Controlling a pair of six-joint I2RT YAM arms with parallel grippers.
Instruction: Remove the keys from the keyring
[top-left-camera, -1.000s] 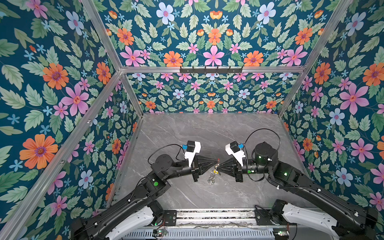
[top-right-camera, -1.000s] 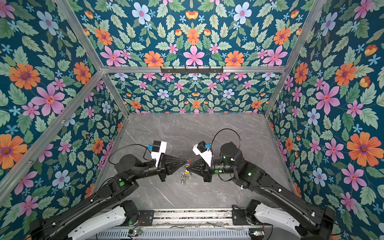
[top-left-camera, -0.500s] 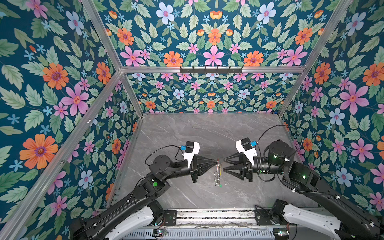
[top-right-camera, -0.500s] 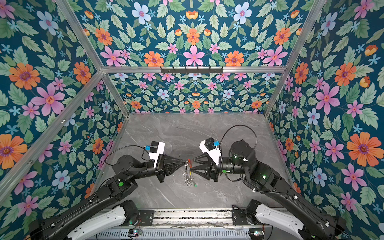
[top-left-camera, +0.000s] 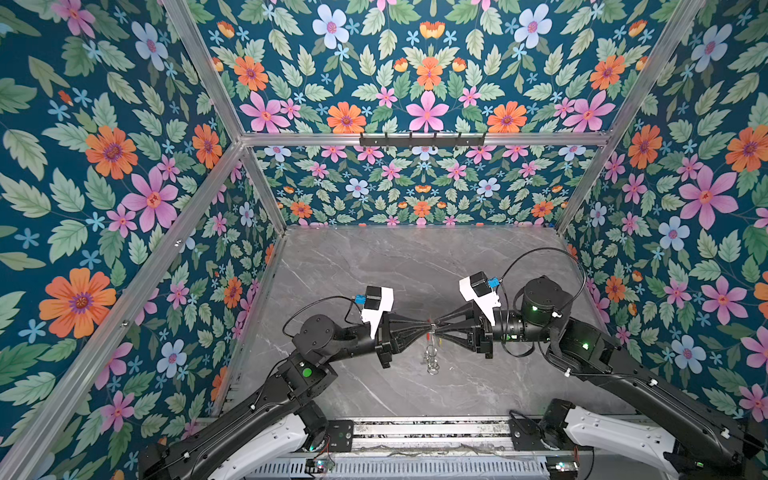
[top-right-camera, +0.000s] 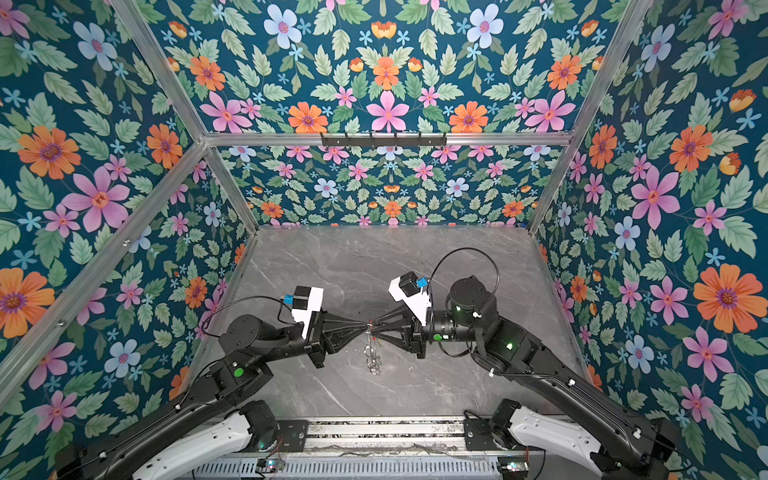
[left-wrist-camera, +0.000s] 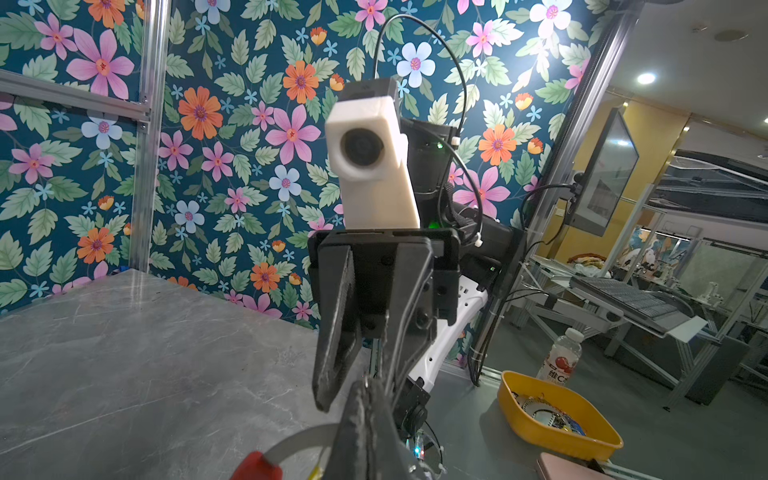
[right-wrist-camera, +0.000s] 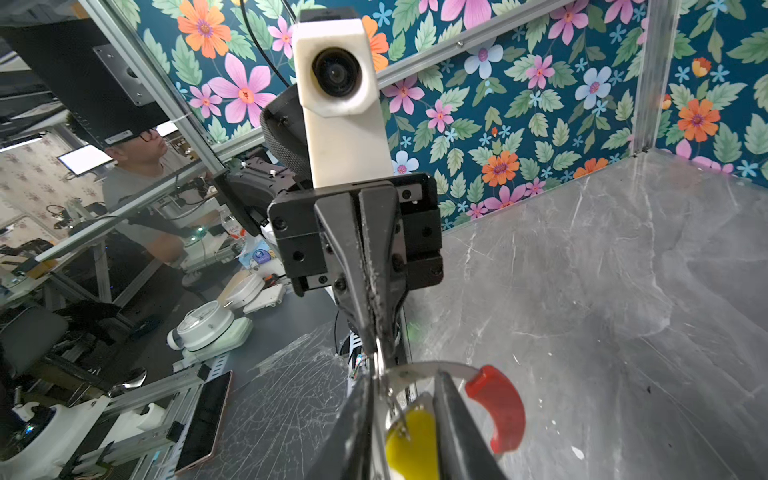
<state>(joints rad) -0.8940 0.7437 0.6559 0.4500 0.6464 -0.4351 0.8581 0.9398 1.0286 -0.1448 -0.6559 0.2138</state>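
At the front edge of the worktop (top-left-camera: 374, 270) both arms rise from their bases on the metal rail (top-left-camera: 428, 428) and bend inward. The left gripper (top-left-camera: 429, 328) and the right gripper (top-left-camera: 436, 327) meet tip to tip above the middle of the front half, clear of the marbled surface. The keyring (top-left-camera: 432, 353) hangs from that meeting point, seen edge-on in both top views. Its small silver loops (top-right-camera: 373, 365) are bunched at the bottom, and whether they touch the worktop cannot be told. In the right wrist view the left gripper's fingers (right-wrist-camera: 349, 257) are pressed flat together, with the ring's grey rim (right-wrist-camera: 419, 368) pinched at their tips. The right gripper's fingers (right-wrist-camera: 455, 436) stand a narrow way apart, with the brass-yellow key (right-wrist-camera: 409, 446) between them and the rim crossing the gap. Whether they press on the key or only flank it cannot be told. The red curved segment (right-wrist-camera: 498, 407) sits on the rim just beyond the outer right finger, apart from it. The left wrist view shows the same segment and the grey rim just beside the left fingers. Past the grippers the grey worktop runs to its far edge. There the flowered back wall (top-left-camera: 415, 195) stands, with a black hook rail (top-left-camera: 422, 139) on the frame bar above.
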